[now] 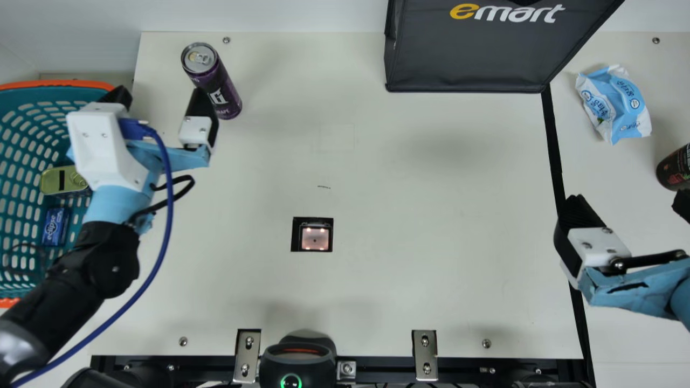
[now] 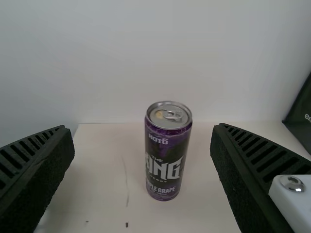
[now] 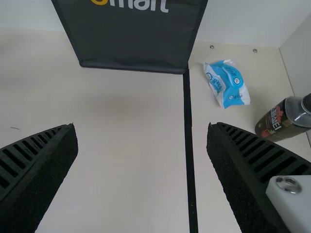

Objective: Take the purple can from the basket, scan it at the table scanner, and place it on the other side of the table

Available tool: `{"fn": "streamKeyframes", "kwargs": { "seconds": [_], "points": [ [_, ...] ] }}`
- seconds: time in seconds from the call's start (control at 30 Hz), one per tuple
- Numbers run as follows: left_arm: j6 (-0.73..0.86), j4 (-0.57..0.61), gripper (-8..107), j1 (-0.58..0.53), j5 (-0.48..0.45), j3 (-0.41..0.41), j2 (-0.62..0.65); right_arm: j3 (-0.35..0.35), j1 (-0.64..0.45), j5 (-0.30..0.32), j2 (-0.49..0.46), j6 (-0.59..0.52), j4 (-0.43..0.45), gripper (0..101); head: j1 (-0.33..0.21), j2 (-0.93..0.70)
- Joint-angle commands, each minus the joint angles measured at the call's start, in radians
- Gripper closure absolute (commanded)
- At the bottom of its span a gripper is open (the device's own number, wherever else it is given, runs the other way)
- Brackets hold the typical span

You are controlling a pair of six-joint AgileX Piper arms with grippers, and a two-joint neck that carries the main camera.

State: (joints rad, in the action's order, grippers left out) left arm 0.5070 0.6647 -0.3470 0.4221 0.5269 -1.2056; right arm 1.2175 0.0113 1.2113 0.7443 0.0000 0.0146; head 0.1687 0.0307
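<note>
My left gripper (image 1: 157,102) is open near the table's far left corner. The purple can (image 1: 215,81) stands upright on the table just beyond its fingers. In the left wrist view the purple can (image 2: 167,155) shows between the two fingers of my left gripper (image 2: 143,150), farther off and untouched. At the right, my right gripper (image 1: 628,202) stands open over the table; in its wrist view my right gripper (image 3: 142,150) has nothing between its fingers. The scanner window (image 1: 315,238) is set in the middle of the table. The teal basket (image 1: 16,156) lies at the left, partly under my left arm.
Inside the basket are a yellow-green tin (image 1: 56,180) and a blue packet (image 1: 55,226). A black bag (image 1: 463,59) stands at the back. On the right are a blue-white packet (image 1: 614,105) and a dark bottle (image 1: 674,168). A black device (image 1: 298,361) sits at the front edge.
</note>
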Motion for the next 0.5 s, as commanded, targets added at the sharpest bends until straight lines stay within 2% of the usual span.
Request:
{"fn": "streamKeyframes", "kwargs": {
  "seconds": [0.0, 0.3, 0.47],
  "points": [
    [0.068, 0.042, 9, 0.023, -0.096, 0.007, 0.051, 0.0, 0.0, 0.0, 0.0, 0.0, 0.0, 6, -0.03, -0.003],
    [0.208, 0.176, 9, 0.181, -0.424, 0.011, 0.177, 0.0, 0.0, -0.001, 0.0, 0.0, 0.0, 6, -0.03, -0.003],
    [0.169, 0.109, 9, 0.303, -0.593, -0.009, 0.252, 0.0, 0.0, -0.001, 0.0, 0.0, 0.0, 6, -0.03, -0.003]
  ]
}}
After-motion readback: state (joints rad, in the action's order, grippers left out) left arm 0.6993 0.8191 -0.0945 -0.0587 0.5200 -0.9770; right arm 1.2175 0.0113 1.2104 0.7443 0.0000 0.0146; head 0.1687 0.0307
